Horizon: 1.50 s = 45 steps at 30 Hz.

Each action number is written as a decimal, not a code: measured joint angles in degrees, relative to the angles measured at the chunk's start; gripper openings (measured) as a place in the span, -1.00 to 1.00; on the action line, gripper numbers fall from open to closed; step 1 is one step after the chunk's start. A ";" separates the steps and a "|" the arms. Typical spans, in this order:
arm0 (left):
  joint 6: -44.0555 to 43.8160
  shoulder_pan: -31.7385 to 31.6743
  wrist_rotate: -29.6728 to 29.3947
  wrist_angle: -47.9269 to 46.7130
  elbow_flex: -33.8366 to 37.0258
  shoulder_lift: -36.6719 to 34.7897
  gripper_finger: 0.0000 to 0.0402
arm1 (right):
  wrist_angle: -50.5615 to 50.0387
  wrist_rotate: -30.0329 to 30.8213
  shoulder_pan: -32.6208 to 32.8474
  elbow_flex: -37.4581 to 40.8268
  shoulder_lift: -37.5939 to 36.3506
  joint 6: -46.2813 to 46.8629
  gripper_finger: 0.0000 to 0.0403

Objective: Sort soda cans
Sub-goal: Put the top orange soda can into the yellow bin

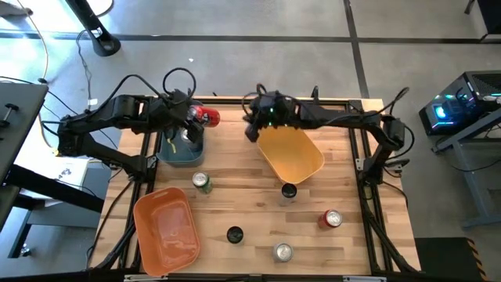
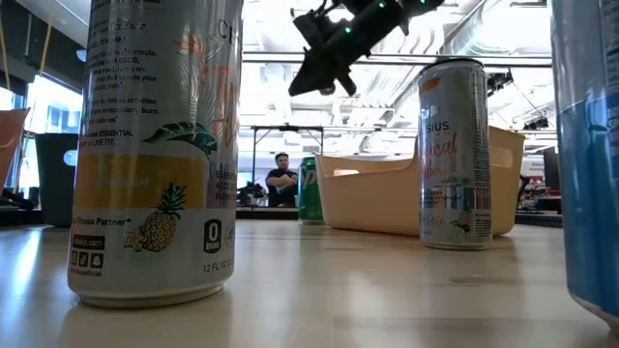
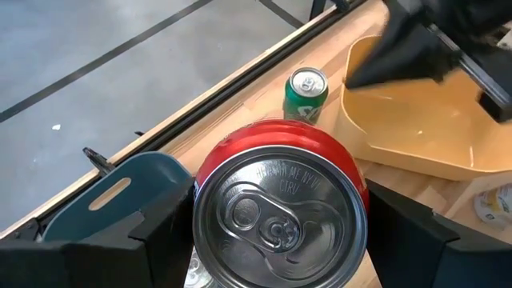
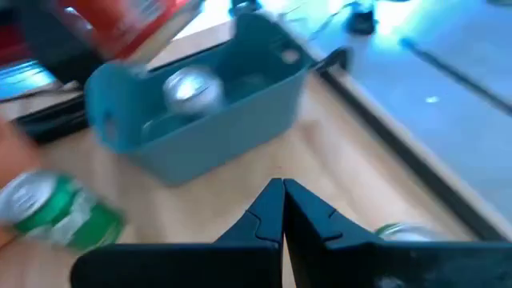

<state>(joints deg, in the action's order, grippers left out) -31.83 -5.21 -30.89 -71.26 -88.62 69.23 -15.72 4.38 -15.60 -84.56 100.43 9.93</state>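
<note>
The left gripper [image 1: 197,119] grips a red can [image 1: 207,117] between its jaws — the can hangs just above the far rim of the dark teal bin [image 1: 182,149], its silvery top facing the left wrist camera. Inside the teal bin lies one silver-topped can [image 4: 192,88]. The right gripper [image 1: 252,131] hovers with jaws closed and empty, over the far left corner of the yellow bin [image 1: 291,153], which sits beside the teal bin. A green can [image 1: 203,182] stands on the counter [image 1: 243,196] just in front of the teal bin, between it and the orange bin [image 1: 166,229]. Farther off from the teal bin — past the yellow one — stand a black can [image 1: 289,192], a second red can [image 1: 333,218], a silver can [image 1: 282,252] and another black can [image 1: 234,234].
</note>
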 joint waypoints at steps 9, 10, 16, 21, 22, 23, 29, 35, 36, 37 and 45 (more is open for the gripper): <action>-0.20 0.02 -0.21 0.76 0.00 -3.94 0.38 | -5.20 -2.92 -5.30 -1.80 2.60 5.77 -0.31; -0.45 0.02 -0.34 0.82 0.00 -4.37 0.38 | -4.98 -2.86 -5.50 -1.78 3.20 7.30 -0.18; -1.10 0.00 -0.48 0.87 0.00 -5.26 0.38 | -4.09 -0.16 -5.85 -1.78 6.00 7.60 0.36; -1.16 0.00 -0.47 1.05 0.02 -4.89 0.38 | -5.89 7.10 -5.89 -3.80 9.37 7.99 0.43; -1.34 0.00 -0.36 1.08 0.02 -4.82 0.38 | -6.80 7.86 -5.89 -4.69 10.14 7.80 0.43; -1.60 0.00 -0.23 1.07 0.02 -4.76 0.38 | -7.97 8.61 -5.89 -5.73 10.89 7.65 0.43; -2.62 0.00 1.33 1.11 0.02 -4.74 0.38 | -14.99 12.62 -5.97 -12.04 15.74 8.66 0.43; -3.08 0.00 1.84 1.07 0.02 -4.74 0.38 | -20.17 8.57 -6.80 -15.23 18.46 13.58 0.43; -3.08 0.00 1.86 1.07 0.02 -4.74 0.38 | -20.65 8.43 -6.86 -15.19 18.56 13.61 0.43; -3.08 0.00 1.84 1.07 0.02 -4.74 0.38 | -20.77 8.15 -6.92 -15.12 18.62 13.62 0.43; -3.04 0.00 1.81 1.04 0.02 -4.74 0.38 | -24.06 6.12 -6.91 -15.21 18.61 12.65 0.43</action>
<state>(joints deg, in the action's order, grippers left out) -34.87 -5.21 -29.08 -70.22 -88.60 64.49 -39.79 10.50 -22.51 -99.78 119.03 22.58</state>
